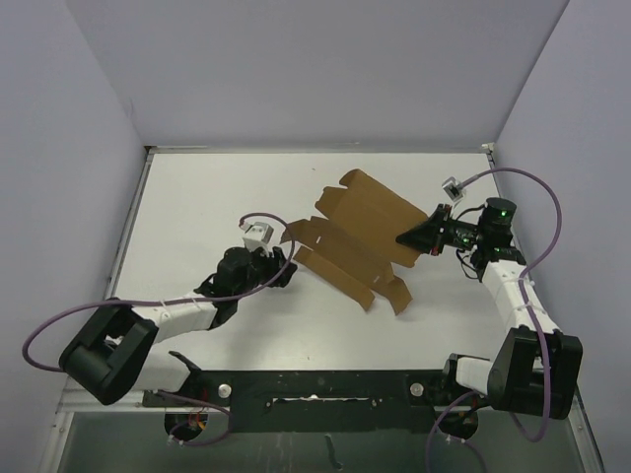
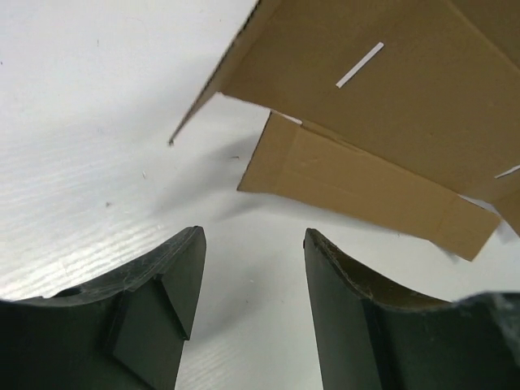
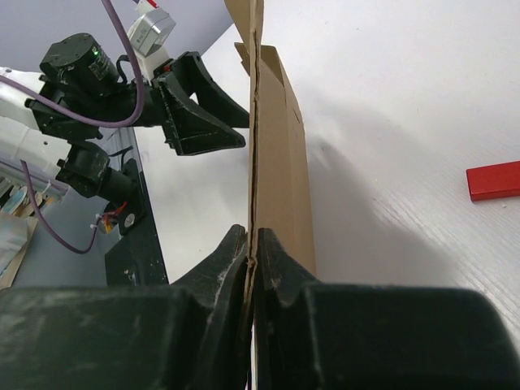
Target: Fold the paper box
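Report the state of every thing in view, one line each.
paper box: unfolded sheet, one edge raised off the table.
right gripper: shut on the paper box's edge.
left gripper: open, empty, short of the nearest flap.
red block: lying flat on the table, untouched.

Bright, even overhead light keeps the white table [image 1: 197,207] nearly glare-free. A soft grey shadow spreads beneath the raised paper box [image 2: 390,89]. Wrist views blur slightly along their near edges.
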